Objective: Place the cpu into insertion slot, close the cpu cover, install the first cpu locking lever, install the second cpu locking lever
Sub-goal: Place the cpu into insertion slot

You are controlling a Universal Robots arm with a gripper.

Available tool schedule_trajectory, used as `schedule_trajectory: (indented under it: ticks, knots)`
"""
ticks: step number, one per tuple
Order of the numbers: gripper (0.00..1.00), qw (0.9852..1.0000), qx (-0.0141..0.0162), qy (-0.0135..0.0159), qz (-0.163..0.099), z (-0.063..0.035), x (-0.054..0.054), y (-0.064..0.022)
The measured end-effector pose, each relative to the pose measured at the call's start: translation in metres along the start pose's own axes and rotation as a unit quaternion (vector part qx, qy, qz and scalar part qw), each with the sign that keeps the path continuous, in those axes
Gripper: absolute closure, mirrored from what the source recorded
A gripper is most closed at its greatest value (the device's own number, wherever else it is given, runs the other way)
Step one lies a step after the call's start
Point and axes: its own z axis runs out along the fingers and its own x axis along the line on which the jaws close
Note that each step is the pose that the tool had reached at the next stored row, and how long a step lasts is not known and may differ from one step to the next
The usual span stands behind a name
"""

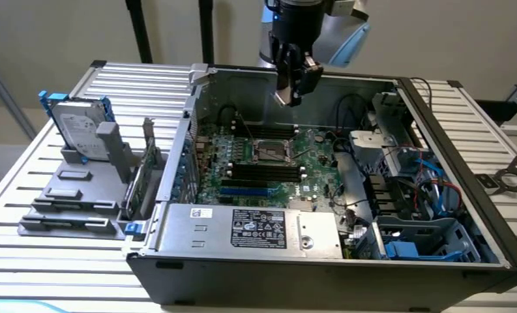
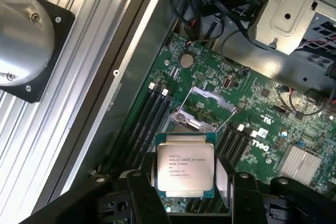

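Exterior view's left is showing a hard drive [image 1: 77, 124] standing in a grey holder [image 1: 71, 195] on the slatted table [image 1: 32, 261], well apart from the work. Moving rightward, the open computer case [image 1: 328, 280] is taking up the middle and right of the frame. Near its centre the insertion slot [image 1: 271, 150] is sitting on the green motherboard [image 1: 315, 169], just above the black memory sticks [image 1: 263, 173]. In the upper middle of the frame the gripper [image 1: 293, 91] is hanging over the slot, clear of the board. At the far right, blue cables [image 1: 432, 189] are lying inside the case, away from the slot.

In the wrist view, the jaws are clamping the cpu [image 2: 185, 167] by two opposite edges, its printed metal top facing the camera. The cpu cover [image 2: 207, 106] is standing tilted open beyond it, over the slot.

Placing the chip well probably means holding it level, squaring its edges and corner mark to the slot, descending straight without brushing the raised cover, and letting go only once it is lying flat, never pressing.
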Motion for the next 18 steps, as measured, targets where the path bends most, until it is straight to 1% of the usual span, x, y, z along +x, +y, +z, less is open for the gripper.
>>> schedule_trajectory:
  ticks: [2, 4, 7, 9, 11, 13, 18]
  knots:
    - [0.45, 0.9998, -0.0004, -0.0012, 0.018, 0.0014, 0.0, -0.0001]
    - [0.45, 0.9994, -0.0007, -0.0025, 0.036, 0.0029, 0.0, -0.0002]
    - [0.45, 0.998, -0.0014, -0.0044, 0.063, 0.0053, 0.0, -0.0004]
    - [0.45, 0.9967, -0.0018, -0.0057, 0.081, 0.0071, 0.0, -0.0005]
    - [0.45, 0.9951, -0.0021, -0.0069, 0.099, 0.0092, 0.0, -0.0007]
    - [0.45, 0.9931, -0.0023, -0.0081, 0.117, 0.0118, 0.0, -0.0009]
    - [0.45, 0.9875, -0.002, -0.0105, 0.157, 0.0179, -0.001, -0.0013]
